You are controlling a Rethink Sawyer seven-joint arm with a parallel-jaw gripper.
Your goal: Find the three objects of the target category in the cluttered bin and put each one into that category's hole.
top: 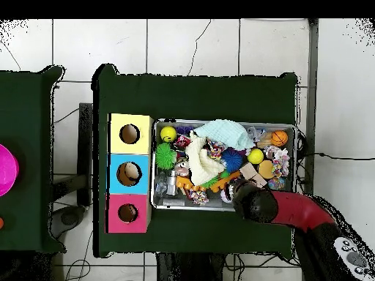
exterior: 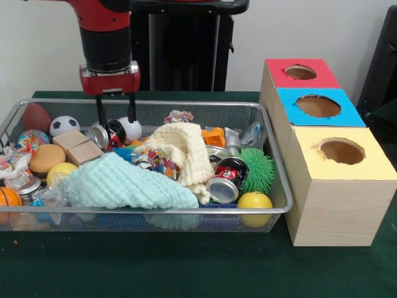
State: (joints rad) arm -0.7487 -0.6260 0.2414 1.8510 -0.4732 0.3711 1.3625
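The jaws are standing open, two thin black fingers hanging apart with nothing between them, and the red and black gripper is hovering over the far part of the silver wire-mesh bin. Its tips are straddling a crushed silver drink can and a small white ball, with a black-and-red piece lying between the two.

Which category is wanted is not shown; if it is cans, a second one, a crushed red and silver can, is lying near the front beside a spiky green ball.

The risk here is the crowding: closing now is likely to be catching the white ball or the tan wooden blocks along with the can, or nudging the rounded can out sideways. A fingertip could also be snagging the mesh wall just behind.

A mint-green knitted cloth and a cream knitted cloth are covering the middle, probably hiding more. The three-hole box, red, blue and yellow, is standing just beside the bin.
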